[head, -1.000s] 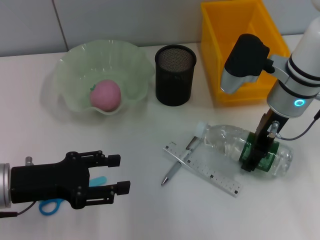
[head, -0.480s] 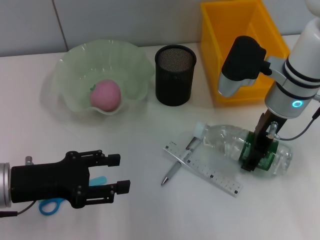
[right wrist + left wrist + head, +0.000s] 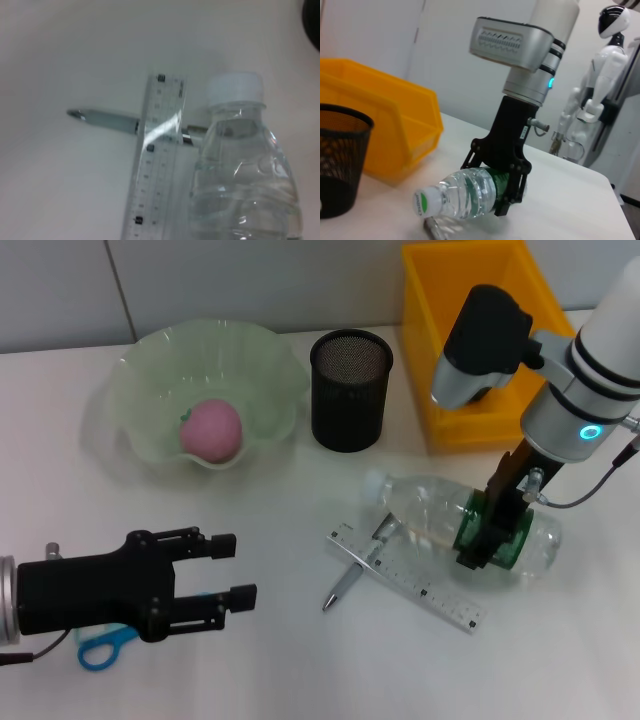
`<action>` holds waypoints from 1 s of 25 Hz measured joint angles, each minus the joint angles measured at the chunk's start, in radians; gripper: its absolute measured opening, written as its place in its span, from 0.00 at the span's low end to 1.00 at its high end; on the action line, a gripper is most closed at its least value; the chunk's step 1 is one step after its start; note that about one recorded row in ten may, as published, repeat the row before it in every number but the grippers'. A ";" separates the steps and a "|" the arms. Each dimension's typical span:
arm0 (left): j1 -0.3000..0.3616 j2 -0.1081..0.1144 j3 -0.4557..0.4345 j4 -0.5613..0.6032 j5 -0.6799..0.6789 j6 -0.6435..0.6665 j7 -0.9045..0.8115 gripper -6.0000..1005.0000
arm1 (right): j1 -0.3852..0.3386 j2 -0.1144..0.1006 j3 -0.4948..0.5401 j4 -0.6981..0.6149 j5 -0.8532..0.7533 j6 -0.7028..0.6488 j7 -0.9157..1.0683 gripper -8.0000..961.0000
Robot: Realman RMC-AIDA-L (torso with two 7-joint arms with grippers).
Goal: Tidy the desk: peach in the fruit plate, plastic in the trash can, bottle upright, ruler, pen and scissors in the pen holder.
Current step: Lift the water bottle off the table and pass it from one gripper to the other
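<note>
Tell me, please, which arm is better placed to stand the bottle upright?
The right: its gripper is clamped on the bottle, still on its side. The left gripper hangs open near the scissors.

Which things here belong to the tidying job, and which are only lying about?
Job: bottle held by right tool, peach in fruit plate, pen holder, ruler, pen, scissors, yellow bin.
Lying about: white humanoid robot.
</note>
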 joint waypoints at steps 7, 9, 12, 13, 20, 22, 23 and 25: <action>-0.001 0.000 -0.044 0.000 0.000 -0.025 -0.008 0.71 | -0.052 0.000 0.000 -0.120 0.081 -0.027 -0.004 0.80; -0.001 0.000 -0.055 0.000 0.000 -0.026 -0.008 0.71 | -0.079 -0.002 0.004 -0.172 0.135 -0.044 -0.018 0.80; -0.001 0.000 -0.078 -0.003 -0.001 -0.027 -0.005 0.71 | -0.098 -0.004 0.014 -0.210 0.180 -0.057 -0.033 0.80; -0.001 0.000 -0.092 -0.006 -0.002 -0.028 -0.004 0.71 | -0.107 -0.004 0.019 -0.225 0.201 -0.063 -0.041 0.80; -0.002 -0.002 -0.186 -0.031 -0.003 -0.036 -0.009 0.71 | -0.210 -0.002 0.056 -0.353 0.411 -0.066 -0.143 0.80; -0.005 -0.003 -0.233 -0.053 -0.008 -0.036 -0.008 0.71 | -0.234 -0.002 0.072 -0.363 0.474 -0.058 -0.178 0.80; -0.007 -0.003 -0.253 -0.065 -0.015 -0.036 -0.006 0.71 | -0.244 -0.002 0.084 -0.366 0.509 -0.052 -0.199 0.80; -0.010 -0.003 -0.286 -0.092 -0.037 -0.036 -0.003 0.71 | -0.261 0.000 0.104 -0.360 0.572 -0.034 -0.231 0.80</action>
